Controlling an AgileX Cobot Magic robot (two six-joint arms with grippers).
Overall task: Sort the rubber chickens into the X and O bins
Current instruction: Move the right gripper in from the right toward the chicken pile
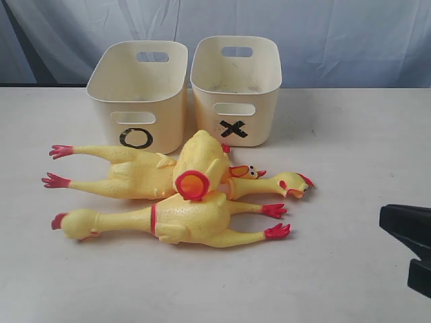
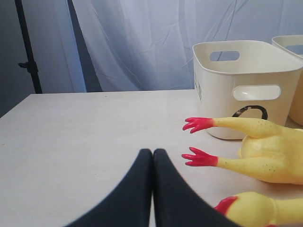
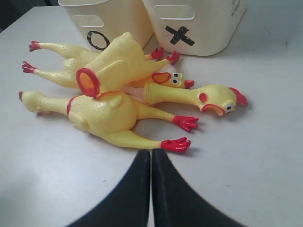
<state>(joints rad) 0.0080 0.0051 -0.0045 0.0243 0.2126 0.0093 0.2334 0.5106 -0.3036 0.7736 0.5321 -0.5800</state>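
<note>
Chickens (image 1: 192,219) lie heaped just before bins (image 1: 168,124), bare table (image 1: 350,168) around.

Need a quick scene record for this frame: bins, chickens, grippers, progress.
bins: O bin and X bin side by side at the back of the table
bin contents: no chicken seen inside either
chickens: rubber chickens piled in front of the bins, at least three, one lying on top
grippers: left gripper and right gripper both shut, holding nothing
progress: none sorted yet
</note>
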